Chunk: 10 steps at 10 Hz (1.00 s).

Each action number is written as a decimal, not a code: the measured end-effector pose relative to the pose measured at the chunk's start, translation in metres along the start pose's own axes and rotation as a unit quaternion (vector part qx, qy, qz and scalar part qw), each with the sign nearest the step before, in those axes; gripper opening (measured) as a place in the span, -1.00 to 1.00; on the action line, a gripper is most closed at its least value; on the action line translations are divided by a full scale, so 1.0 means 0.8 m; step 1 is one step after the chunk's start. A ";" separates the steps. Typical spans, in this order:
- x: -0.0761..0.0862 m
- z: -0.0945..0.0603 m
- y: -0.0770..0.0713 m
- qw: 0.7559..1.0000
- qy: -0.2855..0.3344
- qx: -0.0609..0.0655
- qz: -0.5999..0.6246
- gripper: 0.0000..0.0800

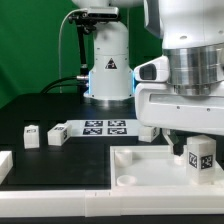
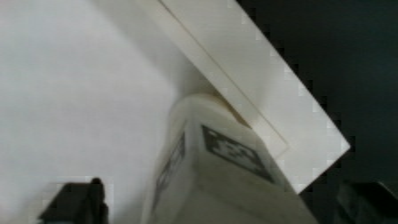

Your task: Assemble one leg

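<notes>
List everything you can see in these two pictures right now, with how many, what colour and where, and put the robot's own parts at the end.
leg: one, white with a black-and-white tag, upright in the tabletop's corner at the exterior view's right, under the gripper; seen close in the wrist view
loose legs: two, white with tags, on the black table at the exterior view's left
tabletop: one, white, tray-like, front of the table
marker board: one, white with black tags, centre of the table
white part: one, at the exterior view's left edge, cut off, cannot tell what
gripper: one, white and grey, open above the leg
robot base: one, white, behind the marker board
</notes>
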<state>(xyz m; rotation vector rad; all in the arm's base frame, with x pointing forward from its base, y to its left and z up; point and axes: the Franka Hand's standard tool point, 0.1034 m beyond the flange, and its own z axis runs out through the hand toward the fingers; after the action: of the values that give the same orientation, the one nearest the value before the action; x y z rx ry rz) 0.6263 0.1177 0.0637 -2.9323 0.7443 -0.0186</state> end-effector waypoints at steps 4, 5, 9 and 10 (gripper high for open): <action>-0.007 0.000 0.004 0.984 0.002 -0.001 -0.176 0.62; -0.006 0.000 0.004 0.974 0.003 -0.002 -0.228 0.62; -0.003 -0.001 0.006 0.938 0.005 -0.009 -0.348 0.62; -0.003 -0.001 0.006 0.938 0.005 -0.009 -0.346 0.31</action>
<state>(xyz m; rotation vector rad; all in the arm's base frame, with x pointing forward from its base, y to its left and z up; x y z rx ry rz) 0.6222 0.1147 0.0641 -3.0388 -0.3192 -0.0866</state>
